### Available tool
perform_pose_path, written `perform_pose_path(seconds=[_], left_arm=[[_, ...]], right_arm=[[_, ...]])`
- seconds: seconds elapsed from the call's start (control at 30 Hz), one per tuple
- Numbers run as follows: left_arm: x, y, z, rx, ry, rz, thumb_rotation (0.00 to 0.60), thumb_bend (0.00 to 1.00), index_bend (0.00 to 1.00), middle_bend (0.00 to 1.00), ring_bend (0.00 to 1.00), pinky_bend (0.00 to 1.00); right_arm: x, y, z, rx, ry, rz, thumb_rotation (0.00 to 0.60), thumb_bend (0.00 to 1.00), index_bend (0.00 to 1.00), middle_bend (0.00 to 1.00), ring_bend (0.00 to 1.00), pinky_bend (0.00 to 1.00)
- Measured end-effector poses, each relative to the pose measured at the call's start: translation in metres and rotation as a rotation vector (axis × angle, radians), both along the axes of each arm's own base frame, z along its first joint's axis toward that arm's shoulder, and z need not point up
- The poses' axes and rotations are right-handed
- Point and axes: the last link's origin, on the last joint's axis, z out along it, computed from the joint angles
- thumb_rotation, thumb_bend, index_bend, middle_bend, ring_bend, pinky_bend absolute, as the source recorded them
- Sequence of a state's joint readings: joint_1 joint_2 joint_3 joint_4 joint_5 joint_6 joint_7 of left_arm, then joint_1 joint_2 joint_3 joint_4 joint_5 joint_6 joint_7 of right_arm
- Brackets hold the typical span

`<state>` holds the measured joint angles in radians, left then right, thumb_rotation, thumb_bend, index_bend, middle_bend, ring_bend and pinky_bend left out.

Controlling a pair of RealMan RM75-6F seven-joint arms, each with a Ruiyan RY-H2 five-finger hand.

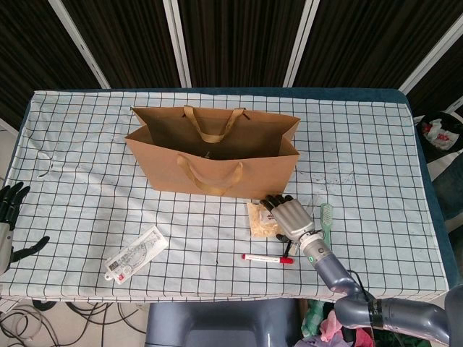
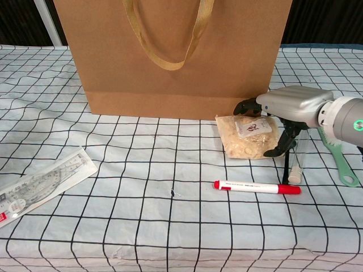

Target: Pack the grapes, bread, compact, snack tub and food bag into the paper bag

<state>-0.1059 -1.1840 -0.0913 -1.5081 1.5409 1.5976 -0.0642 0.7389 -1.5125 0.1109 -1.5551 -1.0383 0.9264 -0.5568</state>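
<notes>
Right hand (image 2: pixel 283 116), fingers spread, over food bag (image 2: pixel 249 136) before upright paper bag (image 1: pixel 213 155); red marker (image 2: pixel 257 187), green brush (image 2: pixel 338 158) nearby, left hand (image 1: pixel 9 224) spread at surface edge.

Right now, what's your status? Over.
Right robot hand open over the food bag, not gripping. Left robot hand open, idle at table edge. Paper bag open. Marker and brush lie close by.

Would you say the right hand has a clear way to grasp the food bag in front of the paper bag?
Probably yes. The right hand hovers right over the food bag, fingers spread, nothing between them. The paper bag stands close behind and the red marker lies clear in front.
</notes>
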Motion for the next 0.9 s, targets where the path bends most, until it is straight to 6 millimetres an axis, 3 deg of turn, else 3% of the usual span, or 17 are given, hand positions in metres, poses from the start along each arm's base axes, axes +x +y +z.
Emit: perform_pose_path(seconds=[0.33, 0.9], left_arm=[[0.000, 0.000, 0.000, -0.004, -0.003, 0.002, 0.600, 0.05, 0.07, 0.04, 0.00, 0.05], [-0.001, 0.001, 0.001, 0.001, -0.006, 0.005, 0.600, 0.05, 0.07, 0.04, 0.00, 0.05]], right_arm=[[0.002, -0.005, -0.008, 0.011, -0.003, -0.006, 0.600, 0.20, 0.16, 0.20, 0.22, 0.23], [0.006, -0.004, -0.011, -0.006, -0.033, 0.025, 0.600, 0.44, 0.38, 0.43, 0.43, 0.31]])
